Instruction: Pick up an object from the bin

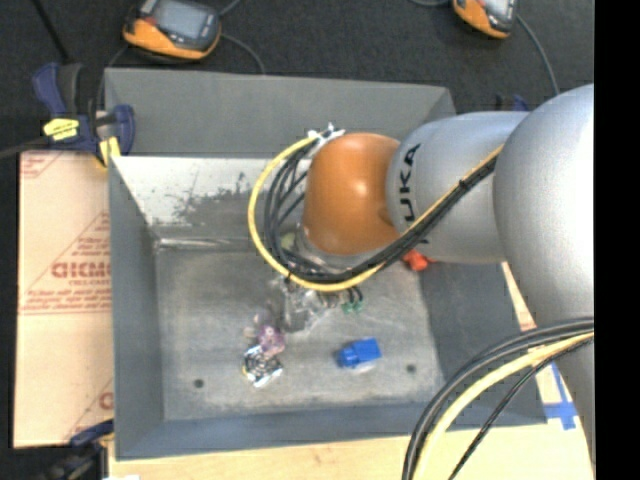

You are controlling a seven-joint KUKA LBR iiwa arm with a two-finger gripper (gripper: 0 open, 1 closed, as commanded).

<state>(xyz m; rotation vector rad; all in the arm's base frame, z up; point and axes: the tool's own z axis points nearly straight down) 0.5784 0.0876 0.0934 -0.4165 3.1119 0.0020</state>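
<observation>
Orange wrist cover (345, 193) masks gripper (296, 306); grip state unreadable. Pink-silver bits (265, 353) just beside, blue block (357, 354) near.

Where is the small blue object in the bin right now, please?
In the camera view, the blue object lies near the bin's lower wall, right of the pink-and-white clutter.

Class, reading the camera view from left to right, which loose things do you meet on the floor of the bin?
pink and silver bits → blue block → small red piece
</observation>
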